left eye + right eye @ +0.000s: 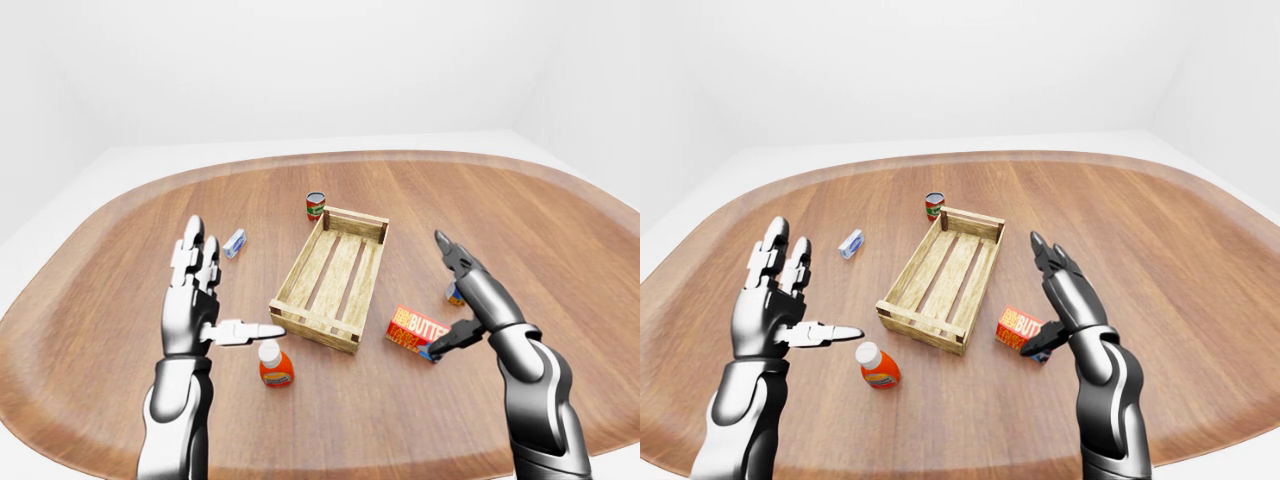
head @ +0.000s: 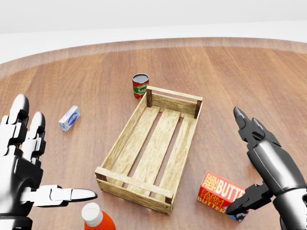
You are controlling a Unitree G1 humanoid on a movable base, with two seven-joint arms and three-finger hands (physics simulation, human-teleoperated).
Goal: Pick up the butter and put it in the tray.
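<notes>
The butter (image 2: 221, 194) is a red and orange box lying flat on the wooden table, just right of the tray's near right corner. The tray (image 2: 152, 146) is an empty slatted wooden crate in the middle of the views. My right hand (image 2: 250, 165) is open beside the butter on its right, thumb tip above the box's near right corner, fingers pointing up. My left hand (image 2: 33, 158) is open and empty at the left, thumb pointing toward the crate.
An orange bottle with a white cap (image 2: 96, 219) stands by my left thumb. A red can (image 2: 140, 86) stands past the crate's upper left corner. A small blue and white carton (image 2: 69, 118) lies left. A small item (image 1: 454, 294) sits behind my right hand.
</notes>
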